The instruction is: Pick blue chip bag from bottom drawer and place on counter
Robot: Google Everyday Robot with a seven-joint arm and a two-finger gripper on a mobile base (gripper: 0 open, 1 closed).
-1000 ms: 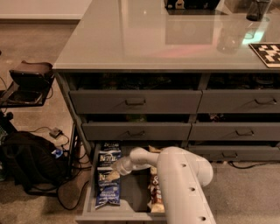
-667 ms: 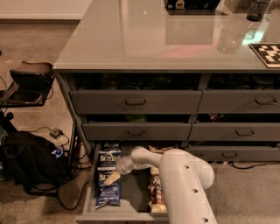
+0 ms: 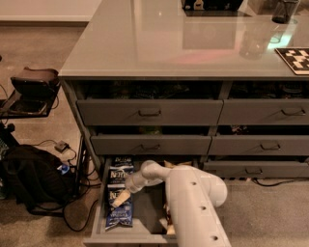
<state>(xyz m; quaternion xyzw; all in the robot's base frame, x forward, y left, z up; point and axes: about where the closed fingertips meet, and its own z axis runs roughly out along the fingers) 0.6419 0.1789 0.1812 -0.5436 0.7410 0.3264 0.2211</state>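
Observation:
The bottom drawer (image 3: 145,226) is pulled open at the lower middle. Dark-blue chip bags lie in a row along its left side; the nearest blue chip bag (image 3: 119,212) lies at the front, with another (image 3: 120,173) behind it. My gripper (image 3: 120,198) reaches down into the drawer from my white arm (image 3: 193,202) and sits on the bags, between the middle and front ones. A tan-brown bag (image 3: 167,219) lies at the drawer's right, mostly hidden by my arm. The counter (image 3: 193,38) is the glossy pale-grey top above.
Closed grey drawers with dark handles (image 3: 149,113) stand above and to the right. A black backpack (image 3: 29,176) and cables lie on the floor at the left. A checkered board (image 3: 297,59) and a dark cup (image 3: 284,10) stand on the counter's right.
My gripper has moved a little toward the drawer's front along the row of blue bags. The bags have not visibly moved.

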